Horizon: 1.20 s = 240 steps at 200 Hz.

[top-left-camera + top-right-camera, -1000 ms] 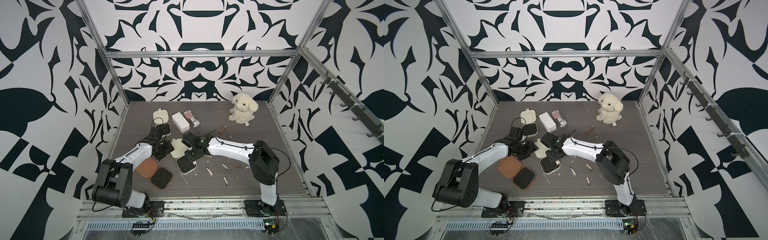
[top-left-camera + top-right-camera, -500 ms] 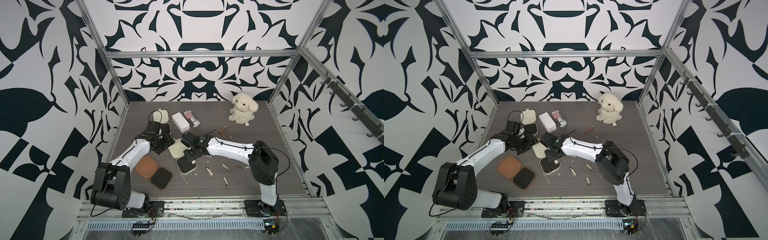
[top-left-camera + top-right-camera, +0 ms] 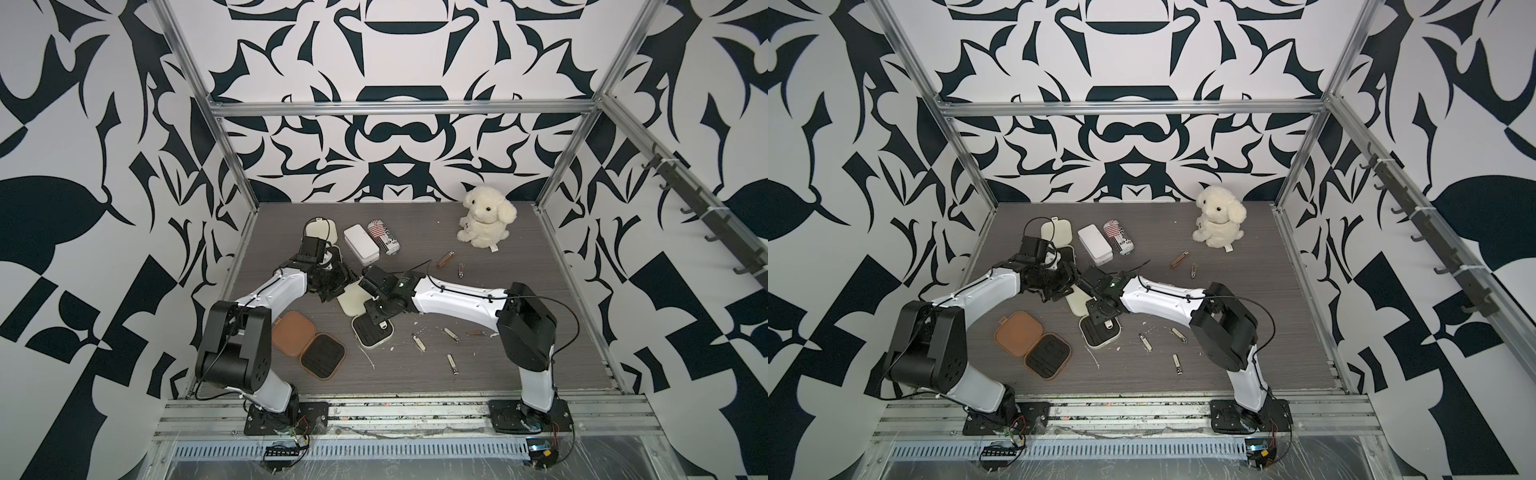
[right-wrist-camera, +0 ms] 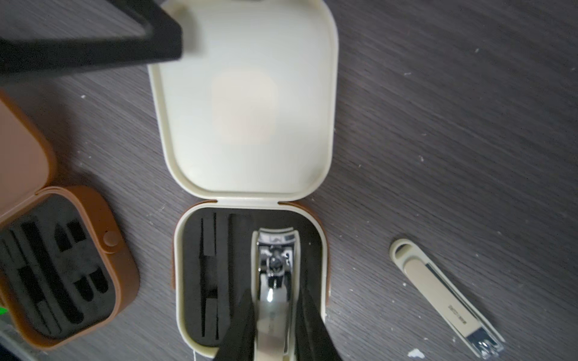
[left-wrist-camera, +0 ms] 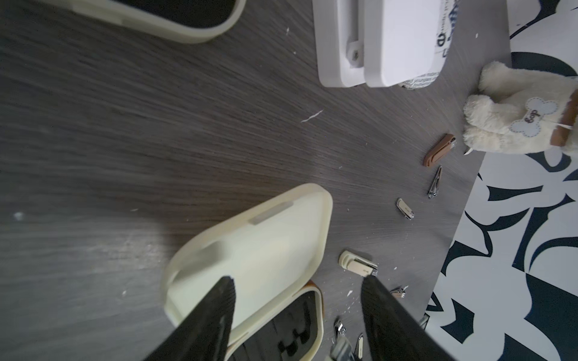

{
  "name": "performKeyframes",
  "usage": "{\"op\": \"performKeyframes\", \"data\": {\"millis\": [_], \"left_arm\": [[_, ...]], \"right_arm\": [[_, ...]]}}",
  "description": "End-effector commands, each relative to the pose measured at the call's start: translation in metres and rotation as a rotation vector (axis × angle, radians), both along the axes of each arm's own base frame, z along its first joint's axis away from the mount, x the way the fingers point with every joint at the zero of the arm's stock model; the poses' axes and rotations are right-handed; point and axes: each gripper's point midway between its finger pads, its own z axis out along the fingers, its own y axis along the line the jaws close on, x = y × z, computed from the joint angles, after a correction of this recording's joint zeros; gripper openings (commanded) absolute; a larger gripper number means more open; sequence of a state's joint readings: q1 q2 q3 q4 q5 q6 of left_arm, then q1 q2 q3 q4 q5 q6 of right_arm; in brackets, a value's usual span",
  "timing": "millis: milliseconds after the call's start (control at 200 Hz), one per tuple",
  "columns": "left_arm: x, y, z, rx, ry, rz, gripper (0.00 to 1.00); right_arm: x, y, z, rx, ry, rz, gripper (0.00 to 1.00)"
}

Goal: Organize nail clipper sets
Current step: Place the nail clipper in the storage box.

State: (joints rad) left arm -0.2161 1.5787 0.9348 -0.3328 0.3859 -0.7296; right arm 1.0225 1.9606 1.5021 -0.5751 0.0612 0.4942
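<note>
Here, the right gripper is clenched on a clipper. Its two fingers press on both sides of the handle. The clipper is held above the black base of the cream case. This case stands open a little left of the middle of the table. Its lid is folded back to the far side of the base.

The left gripper is released, with its fingers wide apart and nothing between them. It hangs over the far part of the lid. One finger is above a corner of the lid and the other is above the bare table. The finger does not touch the lid.

The brown case lies open to the near left of the cream case, close to it but apart. A second cream case is at the far left, and the left arm hides a part of it. Just right of it are a white box and a striped can, side by side.

Loose clippers are scattered on the table right of the cream case, under the right arm. Two more, one with a brown handle, lie farther back, near a plush dog.
</note>
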Motion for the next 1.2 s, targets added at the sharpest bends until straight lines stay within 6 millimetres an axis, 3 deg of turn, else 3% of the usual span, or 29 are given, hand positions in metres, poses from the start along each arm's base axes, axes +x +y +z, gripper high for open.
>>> {"op": "performKeyframes", "data": {"millis": [0,360,1195], "left_arm": [[0.001,0.000,-0.012,-0.016,0.013,0.015,0.68],[-0.011,0.005,-0.039,-0.001,0.067,0.040,0.67],[-0.012,0.005,-0.044,0.001,0.073,0.048,0.67]], "right_arm": [[-0.002,0.011,0.007,0.033,-0.026,0.017,0.00],[-0.005,0.022,-0.015,0.045,-0.016,0.040,0.00],[-0.009,0.019,-0.044,0.015,-0.002,0.069,0.00]]}}
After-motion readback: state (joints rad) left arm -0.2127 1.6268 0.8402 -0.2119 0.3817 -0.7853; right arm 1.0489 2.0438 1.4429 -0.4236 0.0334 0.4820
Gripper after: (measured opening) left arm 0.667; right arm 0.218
